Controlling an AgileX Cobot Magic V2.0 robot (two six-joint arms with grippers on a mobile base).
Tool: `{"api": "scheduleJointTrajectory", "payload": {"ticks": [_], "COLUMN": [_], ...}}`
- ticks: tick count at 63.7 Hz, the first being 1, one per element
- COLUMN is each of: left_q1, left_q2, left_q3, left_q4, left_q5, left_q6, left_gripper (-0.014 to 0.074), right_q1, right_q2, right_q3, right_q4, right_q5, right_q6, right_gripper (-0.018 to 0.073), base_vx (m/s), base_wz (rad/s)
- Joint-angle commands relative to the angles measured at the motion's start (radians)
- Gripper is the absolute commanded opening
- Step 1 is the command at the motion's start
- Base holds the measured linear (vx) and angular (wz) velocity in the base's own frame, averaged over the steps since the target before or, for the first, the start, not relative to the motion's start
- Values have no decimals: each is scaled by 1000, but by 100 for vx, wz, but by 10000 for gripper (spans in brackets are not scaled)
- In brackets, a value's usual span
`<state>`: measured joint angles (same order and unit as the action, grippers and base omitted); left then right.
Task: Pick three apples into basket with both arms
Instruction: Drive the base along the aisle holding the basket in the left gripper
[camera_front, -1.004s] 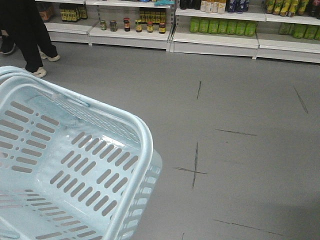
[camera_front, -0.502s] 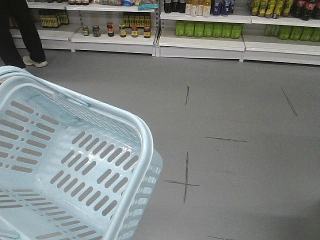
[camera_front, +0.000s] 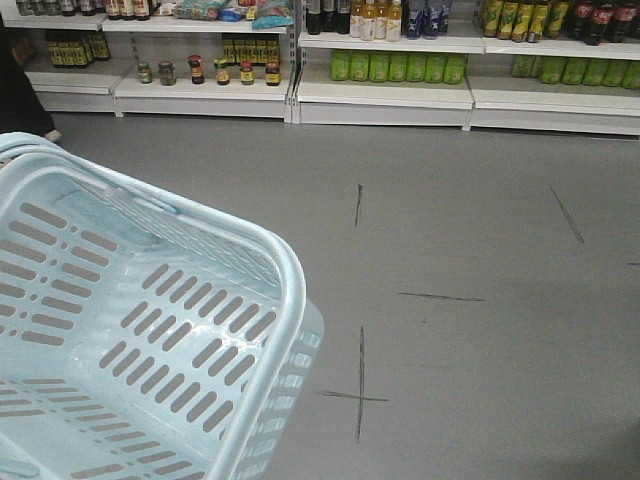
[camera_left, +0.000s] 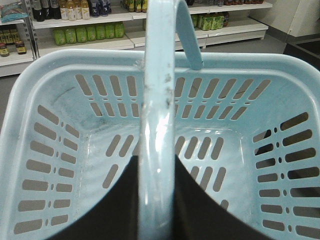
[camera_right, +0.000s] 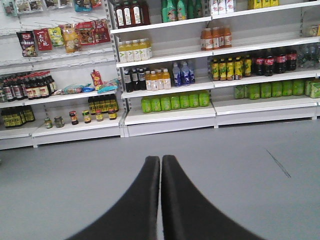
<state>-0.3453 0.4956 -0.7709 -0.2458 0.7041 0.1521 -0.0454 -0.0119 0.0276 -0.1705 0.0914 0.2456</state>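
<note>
Front view: the person (camera_front: 18, 95) has nearly left frame at left, and the shelves (camera_front: 380, 95) and floor marks (camera_front: 360, 385) have shifted, so the base is travelling, presumably to find the fruit. The left gripper (camera_left: 155, 161) grips the basket (camera_front: 290, 270) by its handle (camera_left: 157, 90); the basket sits lower left, empty (no apples visible anywhere). The right gripper (camera_right: 160, 165) is closed on nothing, facing the shelves.
</note>
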Motion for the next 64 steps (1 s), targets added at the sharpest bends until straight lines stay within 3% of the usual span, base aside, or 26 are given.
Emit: {"api": "scheduleJointTrajectory", "payload": {"ticks": [1, 64], "left_q1": [-5, -5], "left_q2": [1, 1], "left_q3": [-28, -28], "left_q4": [-20, -20], "left_q5": [-108, -108], "left_q6": [-12, -12], "left_gripper": [-6, -6], "right_q1": [-5, -5], "right_q2": [-11, -11], "right_q3": [14, 14], "right_q4": [-8, -9], "right_q5": [-76, -74], "right_q6": [-7, -7], "right_gripper": [-4, -4], "base_vx": [20, 17], "base_wz": [-9, -15]}}
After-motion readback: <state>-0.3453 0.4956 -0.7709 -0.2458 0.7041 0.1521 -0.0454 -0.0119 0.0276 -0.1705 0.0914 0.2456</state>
